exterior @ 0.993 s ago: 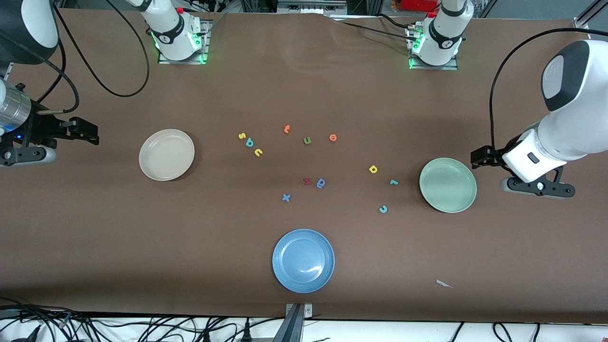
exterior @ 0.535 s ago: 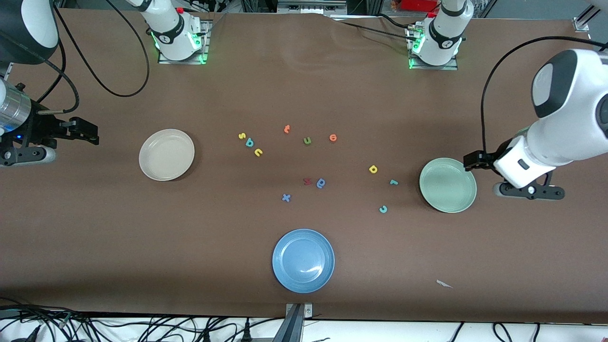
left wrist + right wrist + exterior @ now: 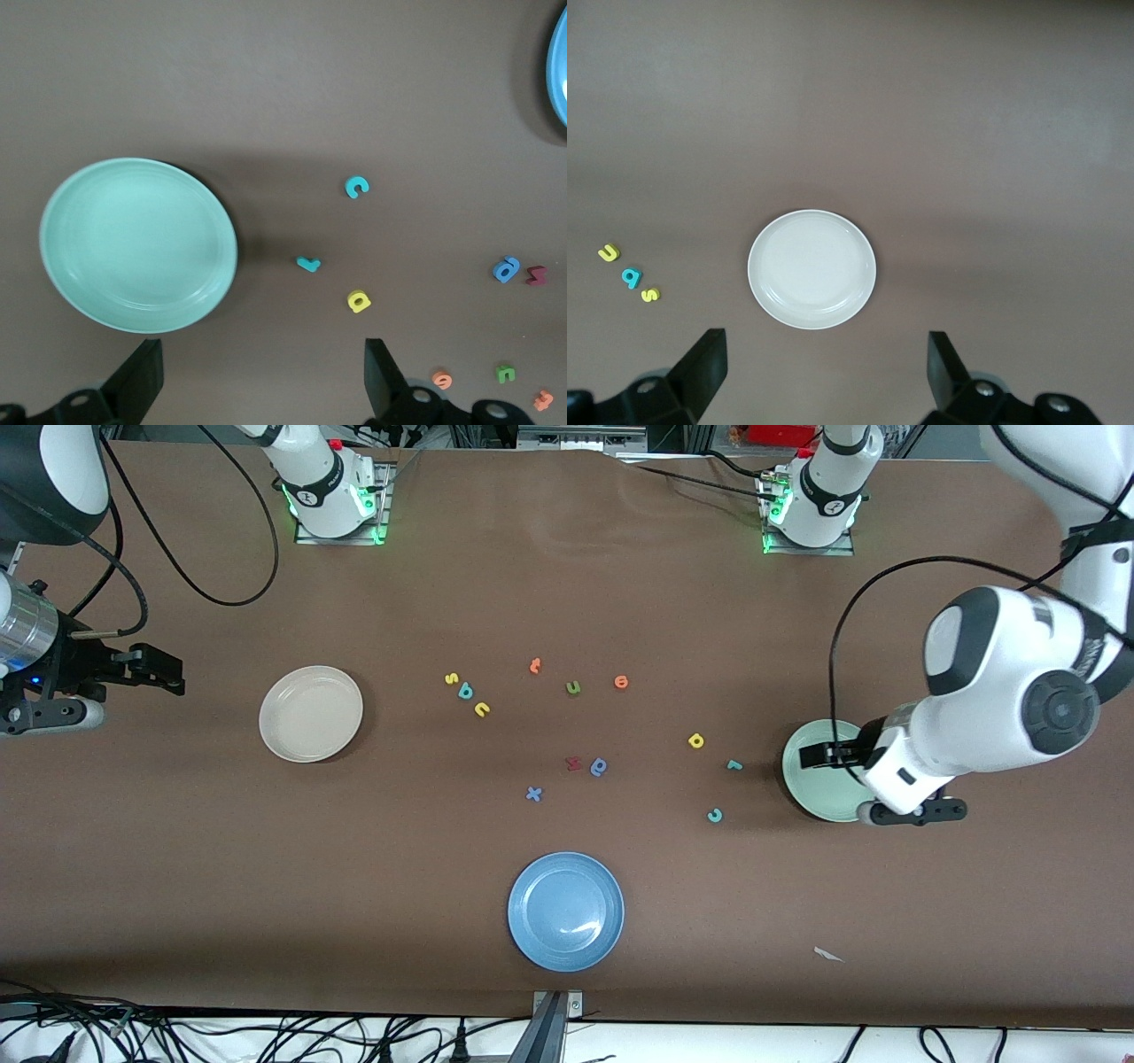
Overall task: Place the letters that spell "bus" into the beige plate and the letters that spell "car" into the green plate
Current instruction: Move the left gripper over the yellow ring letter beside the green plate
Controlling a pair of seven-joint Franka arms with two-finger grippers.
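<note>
Blue and glossy, the spare plate (image 3: 565, 911) lies nearest the camera, cut off in the left wrist view; the left hand (image 3: 819, 756), fingers apart, hangs over the smooth mint green plate (image 3: 815, 784), hiding part of it. Foam "c" (image 3: 715, 815), "r" (image 3: 734, 764), "a" (image 3: 696, 740) lie on the desk (image 3: 567, 584) beside it. Farther off, "s" (image 3: 452, 679), "b" (image 3: 466, 691), "u" (image 3: 482, 708) lie near the beige plate (image 3: 310, 713), toward the end where the right hand (image 3: 168, 673) waits, fingers apart, empty.

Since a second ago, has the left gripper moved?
Yes. The left gripper has moved toward the table's middle, from beside the green plate to over it, open.

Table (image 3: 567, 584): plates (image 3: 565, 911), foam letters (image 3: 572, 687).
</note>
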